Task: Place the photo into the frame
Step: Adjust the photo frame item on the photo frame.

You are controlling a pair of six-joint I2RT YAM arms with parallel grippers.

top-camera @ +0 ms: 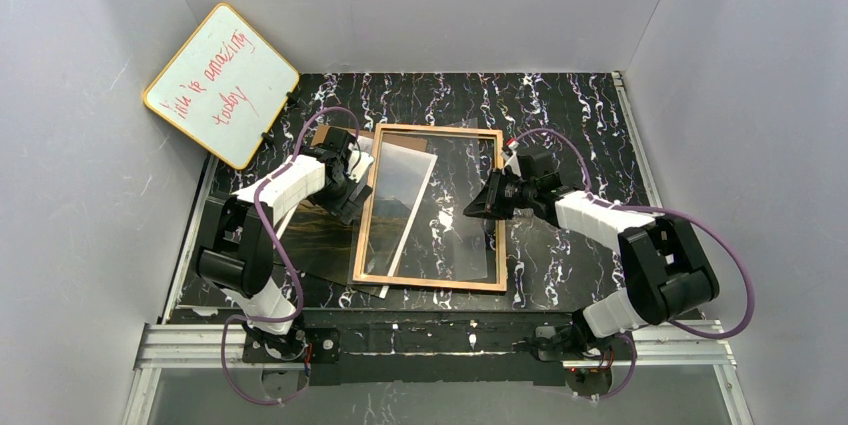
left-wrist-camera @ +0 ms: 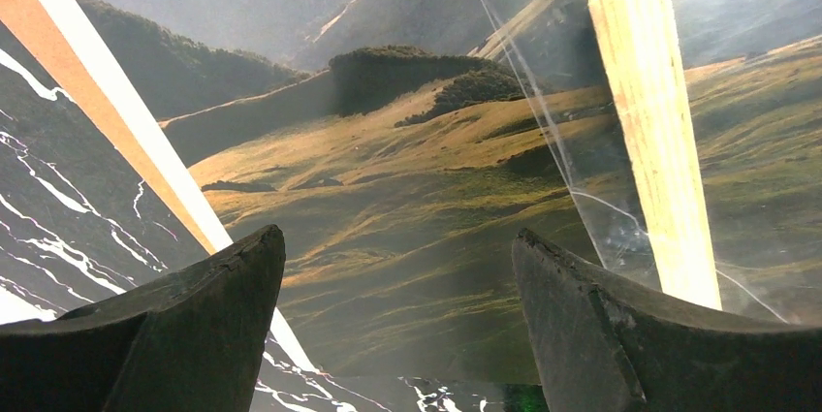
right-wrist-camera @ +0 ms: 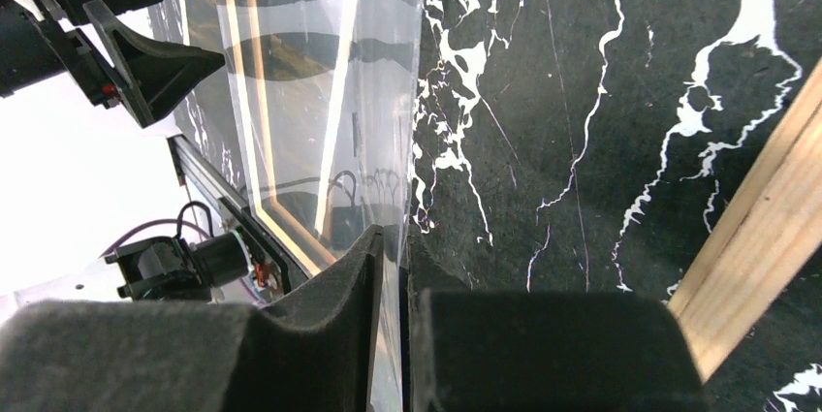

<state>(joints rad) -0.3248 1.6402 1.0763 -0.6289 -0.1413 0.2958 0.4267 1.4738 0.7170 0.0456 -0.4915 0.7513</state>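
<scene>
Barely begun: the photo lies on the bench under the released left hand, half beneath a rail of the frame — not seated. The right hand pinches the clear pane.

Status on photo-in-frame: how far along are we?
Barely begun: the frame lies open. In hand: the right gripper pinches the clear pane by its edge; the left gripper hangs open over the photo. Left: the photo crosses the frame's left rail, not seated inside.
</scene>
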